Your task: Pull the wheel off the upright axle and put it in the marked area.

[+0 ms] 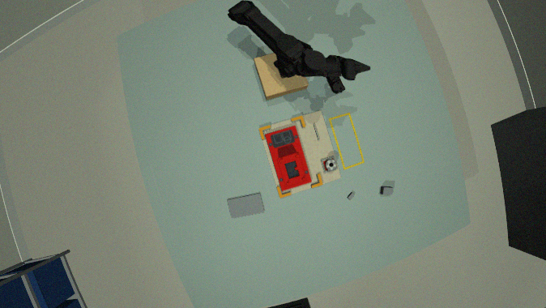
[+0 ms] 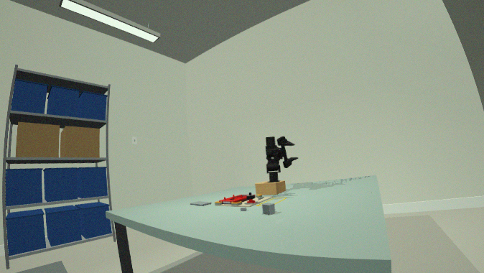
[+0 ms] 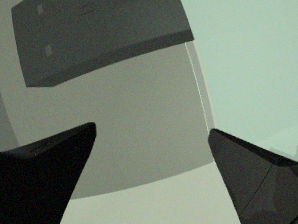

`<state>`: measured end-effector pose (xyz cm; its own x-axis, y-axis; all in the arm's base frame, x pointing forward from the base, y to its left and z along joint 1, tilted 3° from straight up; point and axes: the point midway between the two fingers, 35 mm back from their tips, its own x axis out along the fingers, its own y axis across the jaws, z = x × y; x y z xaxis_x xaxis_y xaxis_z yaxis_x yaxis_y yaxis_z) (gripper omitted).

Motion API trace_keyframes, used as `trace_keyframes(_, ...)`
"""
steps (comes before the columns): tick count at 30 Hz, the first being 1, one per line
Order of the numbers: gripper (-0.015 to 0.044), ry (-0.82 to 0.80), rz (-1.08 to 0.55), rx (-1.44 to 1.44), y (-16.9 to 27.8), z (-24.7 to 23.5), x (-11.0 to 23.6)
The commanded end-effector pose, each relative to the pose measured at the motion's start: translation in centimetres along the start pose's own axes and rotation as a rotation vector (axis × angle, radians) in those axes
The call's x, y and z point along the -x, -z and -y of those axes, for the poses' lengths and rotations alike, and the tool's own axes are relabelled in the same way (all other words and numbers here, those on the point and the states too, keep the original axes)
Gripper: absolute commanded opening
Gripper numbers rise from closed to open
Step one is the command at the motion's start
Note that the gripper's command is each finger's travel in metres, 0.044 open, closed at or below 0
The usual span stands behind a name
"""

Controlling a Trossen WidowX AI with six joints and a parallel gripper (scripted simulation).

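The wheel (image 1: 328,164), with a silver hub and a red surround, sits on the upright axle at the near right corner of the beige board (image 1: 320,121). The marked area (image 1: 336,143) is a yellow outlined rectangle on the table just right of the board. My gripper (image 1: 352,77) (image 2: 292,151) (image 3: 153,132) is open and empty. It hangs high above the table near the arm's wooden base block (image 1: 275,85) (image 2: 270,187), well away from the wheel. The wrist view shows only the two dark fingers, part of the tabletop and the room beyond.
A red car chassis (image 1: 287,158) (image 2: 233,198) lies on the board between orange corner brackets. A flat grey plate (image 1: 245,204) (image 2: 200,203) and two small grey blocks (image 1: 351,195) (image 1: 386,188) (image 2: 268,208) lie on the table. A shelf (image 2: 57,162) stands beside it.
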<state>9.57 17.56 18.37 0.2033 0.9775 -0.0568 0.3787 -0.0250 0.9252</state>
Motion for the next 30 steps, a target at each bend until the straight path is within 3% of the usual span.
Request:
trace_keyframes(1, 0.0374, 0.002, 0.005, -0.004, -0.1, -0.1, 0.0)
trace_keyframes(4, 0.03, 0.025, 0.082, -0.055, -1.2, -1.2, -0.1)
trace_keyframes(17, 0.03, 0.213, 0.5, -0.327, -9.7, -5.7, -0.1)
trace_keyframes(30, 0.03, 0.501, 0.869, -0.568, -20.4, -5.9, 1.7)
